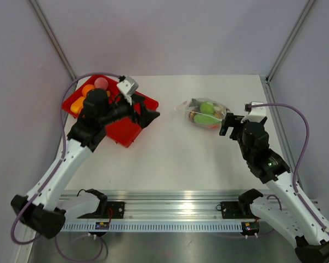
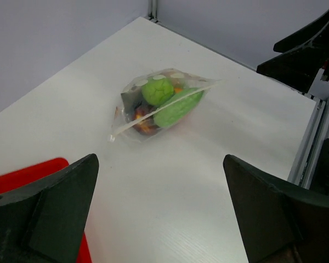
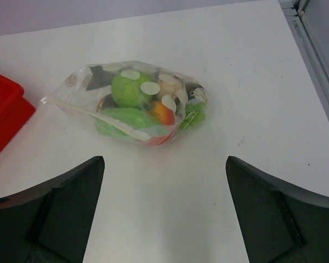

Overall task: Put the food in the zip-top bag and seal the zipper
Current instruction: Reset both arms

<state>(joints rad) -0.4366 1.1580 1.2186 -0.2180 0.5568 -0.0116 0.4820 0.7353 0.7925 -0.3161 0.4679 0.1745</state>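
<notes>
Zip-top bag [image 3: 132,104] just ahead of R gripper [image 3: 164,219], jaws apart; zipper [image 3: 98,117] runs crosswise; L gripper [image 2: 159,213], also apart, farther.

Red tray [image 1: 123,132] at the left rear of a white table [image 1: 175,159], metal rail [image 1: 170,211] along the near edge

white table [image 1: 175,159] | red tray [image 1: 123,131] rear left | zip-top bag [image 1: 205,113] rear right

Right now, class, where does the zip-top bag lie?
In the top view the zip-top bag lies on the table right of centre, just ahead of the right claw, well apart from the red tray at the left.
</notes>
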